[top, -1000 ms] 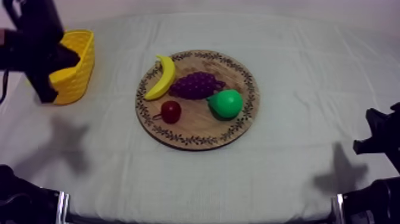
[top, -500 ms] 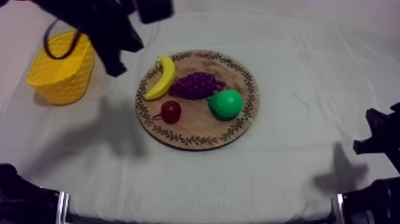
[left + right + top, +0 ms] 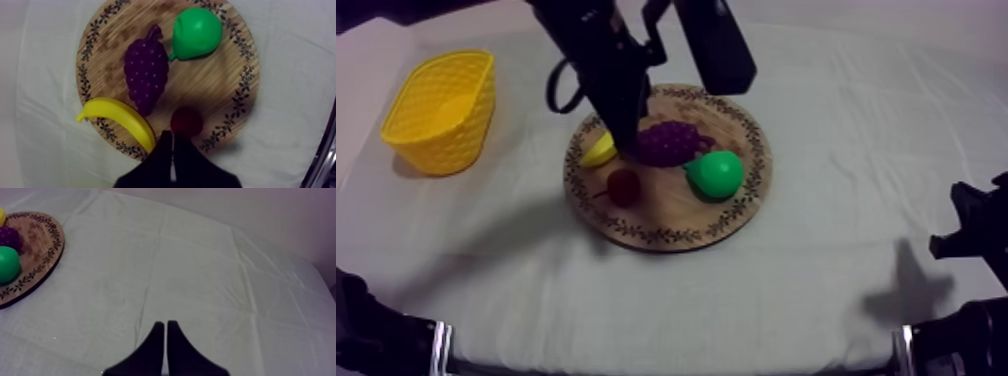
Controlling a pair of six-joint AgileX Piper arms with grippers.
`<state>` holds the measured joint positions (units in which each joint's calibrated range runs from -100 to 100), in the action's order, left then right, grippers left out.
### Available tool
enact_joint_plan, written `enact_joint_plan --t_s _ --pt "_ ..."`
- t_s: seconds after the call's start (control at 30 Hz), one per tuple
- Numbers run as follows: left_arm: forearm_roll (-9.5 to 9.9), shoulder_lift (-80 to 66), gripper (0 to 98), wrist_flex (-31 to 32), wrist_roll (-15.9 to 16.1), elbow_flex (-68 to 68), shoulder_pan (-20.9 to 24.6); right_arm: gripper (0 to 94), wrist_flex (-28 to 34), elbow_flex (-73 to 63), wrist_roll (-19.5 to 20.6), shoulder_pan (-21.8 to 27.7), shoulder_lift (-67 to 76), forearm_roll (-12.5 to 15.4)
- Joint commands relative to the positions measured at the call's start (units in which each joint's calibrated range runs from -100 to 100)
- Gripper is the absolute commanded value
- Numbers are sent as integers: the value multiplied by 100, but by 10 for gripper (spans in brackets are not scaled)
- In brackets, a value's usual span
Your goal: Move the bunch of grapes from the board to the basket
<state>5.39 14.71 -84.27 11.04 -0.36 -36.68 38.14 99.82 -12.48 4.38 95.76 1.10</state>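
Note:
The purple bunch of grapes (image 3: 674,143) (image 3: 146,75) lies in the middle of the round wooden board (image 3: 666,222) (image 3: 215,90). My left gripper (image 3: 627,150) (image 3: 172,136) hangs over the board's left part, just left of the grapes, with its fingers shut in a narrow wedge and nothing held. It sits above the gap between the banana (image 3: 120,120) and the small red fruit (image 3: 186,121). The yellow basket (image 3: 441,110) stands at the far left. Low at the right edge, my right gripper (image 3: 971,235) (image 3: 164,323) is shut over bare cloth.
A green pear (image 3: 716,173) (image 3: 197,34) lies right of the grapes, its stalk end close to them. My left arm covers most of the banana (image 3: 599,152) in the top view. Open cloth lies between the board and the basket.
My left arm has swung right from above the basket to over the board's left side, now covering most of the banana. The fruit, basket and right arm have not moved.

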Motion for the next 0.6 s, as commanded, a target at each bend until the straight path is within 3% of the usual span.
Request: enact_joint_plan --t_s 0.0,0.4,0.57 --pt "43 266 0 -190 6 284 9 3 0 -4 0 -1 0 0" --pt "196 982 6 -765 104 1235 129 3 0 -4 0 -1 0 0" --pt "232 1061 104 -745 132 1343 136 3 0 -4 0 -1 0 0"
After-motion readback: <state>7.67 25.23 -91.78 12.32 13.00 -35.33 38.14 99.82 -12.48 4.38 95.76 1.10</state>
